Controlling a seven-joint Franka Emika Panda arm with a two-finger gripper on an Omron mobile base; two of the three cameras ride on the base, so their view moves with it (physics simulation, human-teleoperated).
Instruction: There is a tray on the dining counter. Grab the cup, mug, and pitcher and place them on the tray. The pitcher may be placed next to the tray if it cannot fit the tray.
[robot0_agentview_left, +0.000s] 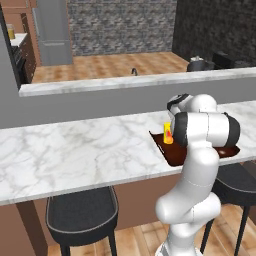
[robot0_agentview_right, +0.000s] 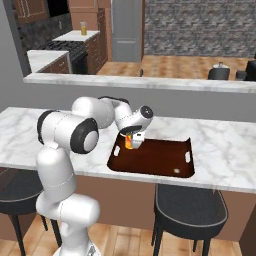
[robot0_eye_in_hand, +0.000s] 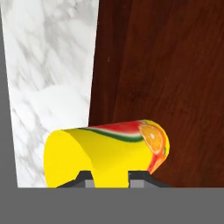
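**Cup held over the tray's left end**

The gripper (robot0_agentview_right: 131, 141) is hanging over the left end of the dark brown tray (robot0_agentview_right: 165, 167), its jaws clamped on the yellow cup (robot0_agentview_right: 128, 143). In the hand view the cup (robot0_eye_in_hand: 109, 153), printed with watermelon and orange slices, is sitting between the two finger tips (robot0_eye_in_hand: 83, 178), with the tray's wood (robot0_eye_in_hand: 166, 65) and a strip of marble (robot0_eye_in_hand: 48, 78) beyond it. Whether the cup is touching the tray floor cannot be told. The tray is lying on the dining counter (robot0_agentview_right: 225, 150), above two black stools (robot0_agentview_right: 190, 210). From the left base view, the cup (robot0_agentview_left: 168, 134) is showing just beside the white arm (robot0_agentview_left: 200, 150), over the tray (robot0_agentview_left: 172, 155).
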